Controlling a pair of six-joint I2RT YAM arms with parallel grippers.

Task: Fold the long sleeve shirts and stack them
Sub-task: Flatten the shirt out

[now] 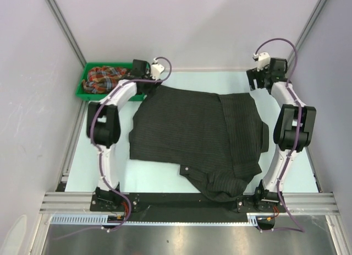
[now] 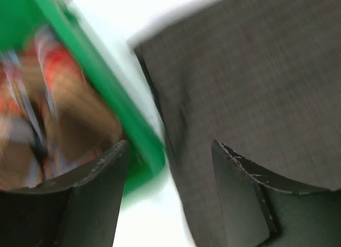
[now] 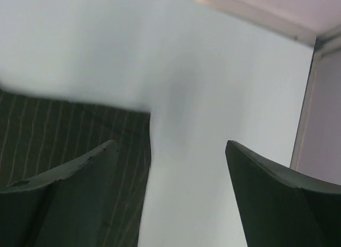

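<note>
Badly blurred, plaid shirt sits in green bin.

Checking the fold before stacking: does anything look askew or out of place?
The black shirt lies crooked, its near corner bunched at the front edge of the table. The plaid shirt sits crumpled in the green bin, unfolded.

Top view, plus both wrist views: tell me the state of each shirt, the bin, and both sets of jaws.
black pinstriped shirt, spread on the table, partly folded, not gripped
plaid shirt, crumpled in the bin, unfolded
green bin, upright, holding the plaid shirt
left gripper, jaws open, empty, over the bin's edge and the black shirt's edge
right gripper, jaws open, empty, over bare table by the black shirt's corner
</note>
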